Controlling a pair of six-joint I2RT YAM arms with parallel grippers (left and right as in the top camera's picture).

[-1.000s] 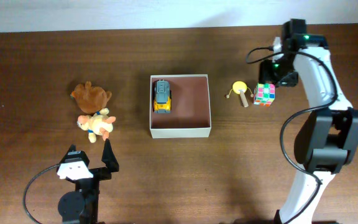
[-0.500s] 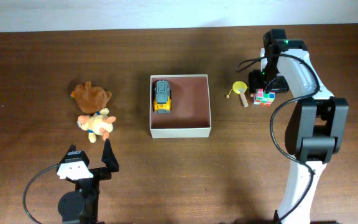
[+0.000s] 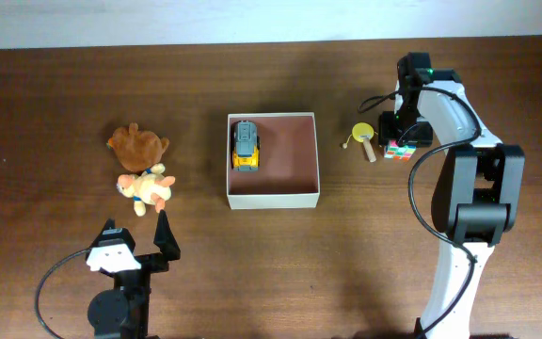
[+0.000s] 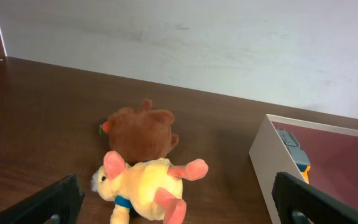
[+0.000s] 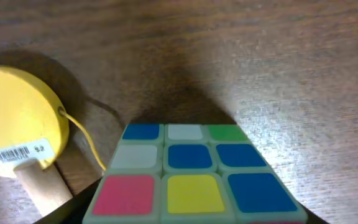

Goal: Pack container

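The container [image 3: 273, 199], a shallow white-walled box with a pink-brown inside, stands mid-table and holds a yellow-and-grey toy car [image 3: 245, 146] at its left side. To its right my right gripper [image 3: 402, 139] is down over a colour cube [image 3: 402, 151]. In the right wrist view the cube [image 5: 191, 180] fills the space between the jaws; only a dark finger [image 5: 64, 211] shows at its left, so the grip is unclear. My left gripper [image 3: 137, 226] stands wide open near the front edge, in front of a yellow plush [image 4: 145, 186] and a brown plush [image 4: 142, 130].
A yellow drum toy with a wooden handle [image 3: 364, 137] lies just left of the cube, also shown close in the right wrist view as the drum toy [image 5: 17, 134]. The container's white wall [image 4: 269, 158] stands to the right of the plush toys. A pale wall borders the table's far edge.
The right arm has swung left and down onto the colour cube, and its jaws have narrowed. The left arm and the toys have not moved.
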